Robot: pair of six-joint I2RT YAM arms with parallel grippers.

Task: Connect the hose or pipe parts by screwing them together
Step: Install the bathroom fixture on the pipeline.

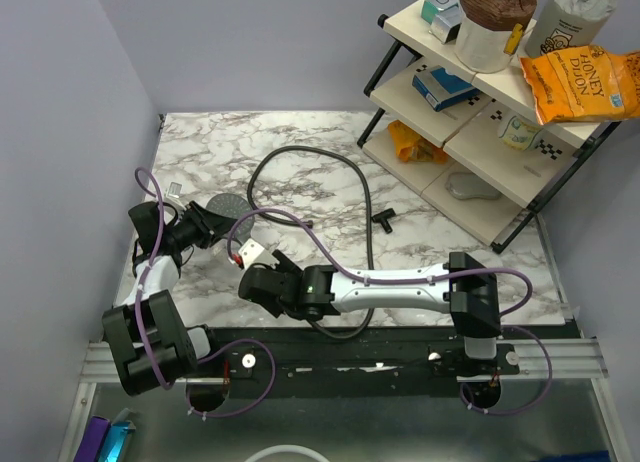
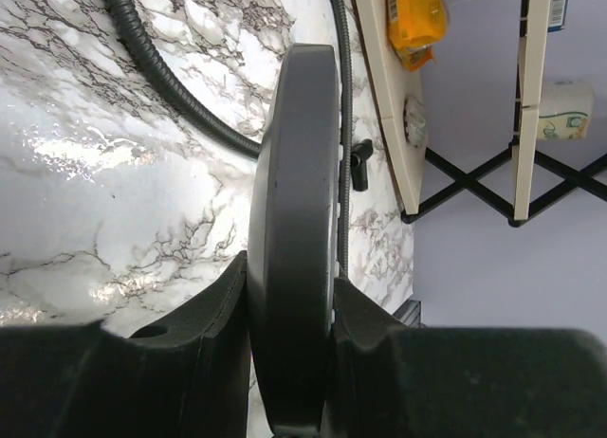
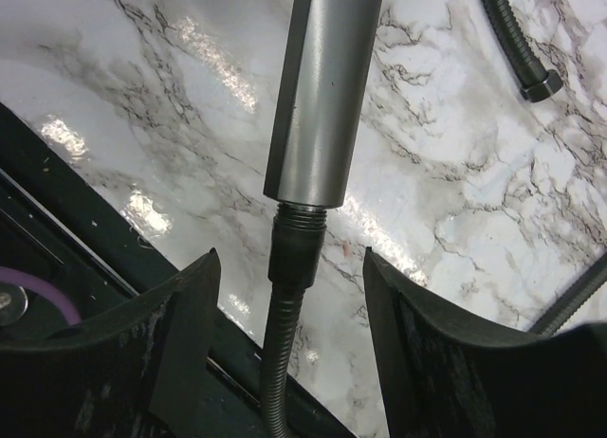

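Note:
My left gripper (image 2: 289, 305) is shut on the round face of the dark grey shower head (image 2: 294, 220), which stands edge-on between its pads. From above, the head (image 1: 228, 204) sits at the left, held in the left gripper (image 1: 205, 222). Its grey handle (image 3: 322, 87) points toward my right gripper (image 3: 289, 277). The hose's dark end nut (image 3: 296, 248) sits on the handle's thread, with a few turns of thread still showing. The right jaws stand open on either side of the nut and touch nothing. The black hose (image 1: 370, 242) loops over the table, and its other end (image 3: 531, 78) lies loose.
A black-framed shelf rack (image 1: 480, 112) with snack bags and cups fills the back right. A small black T-shaped fitting (image 1: 386, 218) lies near the hose. The purple wall is close on the left. The black mounting rail (image 1: 380, 367) runs along the near edge.

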